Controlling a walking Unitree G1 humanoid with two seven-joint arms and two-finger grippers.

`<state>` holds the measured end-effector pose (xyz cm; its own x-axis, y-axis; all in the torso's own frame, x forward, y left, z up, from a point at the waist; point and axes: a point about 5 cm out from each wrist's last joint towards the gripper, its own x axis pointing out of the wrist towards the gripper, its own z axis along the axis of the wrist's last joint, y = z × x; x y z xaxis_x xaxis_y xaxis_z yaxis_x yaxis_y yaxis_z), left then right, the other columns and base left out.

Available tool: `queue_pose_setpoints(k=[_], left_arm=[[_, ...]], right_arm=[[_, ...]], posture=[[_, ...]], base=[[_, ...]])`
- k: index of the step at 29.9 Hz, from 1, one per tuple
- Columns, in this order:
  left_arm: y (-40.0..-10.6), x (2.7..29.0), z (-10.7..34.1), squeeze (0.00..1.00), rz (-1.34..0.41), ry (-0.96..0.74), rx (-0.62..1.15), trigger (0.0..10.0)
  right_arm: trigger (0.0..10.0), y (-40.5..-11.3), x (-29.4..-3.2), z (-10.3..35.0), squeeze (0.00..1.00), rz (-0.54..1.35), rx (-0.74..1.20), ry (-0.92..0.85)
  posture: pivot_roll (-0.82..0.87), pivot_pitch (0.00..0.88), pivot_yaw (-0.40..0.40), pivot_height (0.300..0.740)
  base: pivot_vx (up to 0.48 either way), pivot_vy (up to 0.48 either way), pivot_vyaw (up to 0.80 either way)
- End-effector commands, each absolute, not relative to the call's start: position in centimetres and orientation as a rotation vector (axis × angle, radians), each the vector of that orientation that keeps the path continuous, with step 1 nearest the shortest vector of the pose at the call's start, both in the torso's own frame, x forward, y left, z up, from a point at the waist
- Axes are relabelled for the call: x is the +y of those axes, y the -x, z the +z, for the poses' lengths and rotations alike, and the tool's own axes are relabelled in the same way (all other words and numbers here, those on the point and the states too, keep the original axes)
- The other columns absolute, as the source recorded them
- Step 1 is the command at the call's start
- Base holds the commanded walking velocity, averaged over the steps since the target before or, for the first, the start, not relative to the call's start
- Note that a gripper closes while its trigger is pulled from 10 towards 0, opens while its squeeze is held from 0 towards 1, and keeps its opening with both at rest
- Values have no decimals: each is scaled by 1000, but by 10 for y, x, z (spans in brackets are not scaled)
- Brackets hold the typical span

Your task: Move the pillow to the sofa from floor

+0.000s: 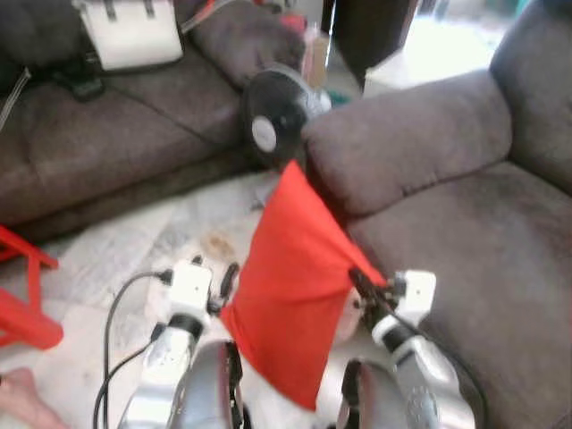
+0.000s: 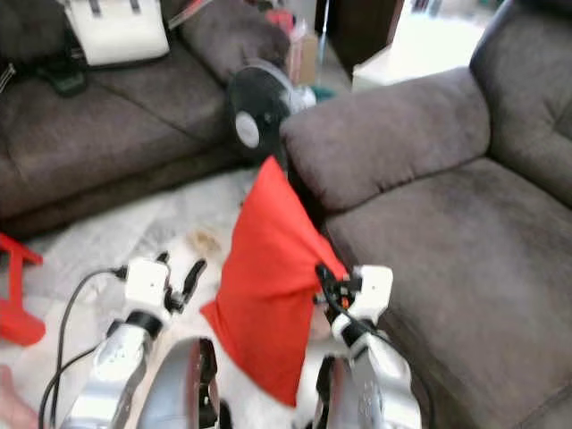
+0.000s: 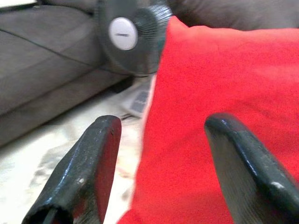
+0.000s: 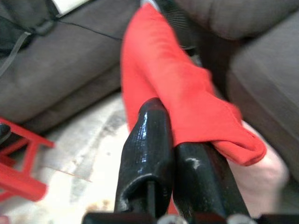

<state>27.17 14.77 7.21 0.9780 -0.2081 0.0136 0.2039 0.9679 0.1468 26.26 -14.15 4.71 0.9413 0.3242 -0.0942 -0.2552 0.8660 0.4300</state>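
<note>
pillow (image 1: 290, 286) red, hanging off floor between arms, just beside sofa (image 1: 465, 232) front. right gripper (image 1: 365, 284) fingers pinched together on its corner; left gripper (image 1: 225, 279) fingers spread, alongside. likely light, soft, floppy; corner hold may slip, fuller edge safer.

We see the red pillow (image 1: 290, 286) hanging on edge, one corner up, beside the brown sofa's (image 1: 465, 232) armrest, above the floor.

Pale floor (image 1: 134, 241) — fan (image 1: 273, 112) and red stool (image 1: 27, 304) standing there.
</note>
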Motion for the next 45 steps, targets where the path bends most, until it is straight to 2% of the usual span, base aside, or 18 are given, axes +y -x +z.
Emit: queue_pose_setpoints(k=[1, 13, 29, 45], left_arm=[[-270, 150, 70, 0, -203, -144, -17, 10000], [-270, 150, 70, 0, -203, -143, -19, 10000], [-277, 151, 74, 0, -220, -155, -27, 10000], [-282, 147, 76, 0, -243, -164, -35, 10000]], right_arm=[[10000, -261, -133, 55, 0, 310, 120, -459], [10000, -264, -135, 55, 0, 292, 122, -460], [10000, -267, -143, 57, 0, 235, 104, -468], [10000, -271, -151, 45, 0, 212, 129, -465]], posture=[[142, 97, -59, 571], [135, 106, -55, 571], [116, 105, -23, 571], [110, 73, -12, 571]], base=[[-274, 0, 0], [-276, 0, 0], [0, 0, 0], [0, 0, -783]])
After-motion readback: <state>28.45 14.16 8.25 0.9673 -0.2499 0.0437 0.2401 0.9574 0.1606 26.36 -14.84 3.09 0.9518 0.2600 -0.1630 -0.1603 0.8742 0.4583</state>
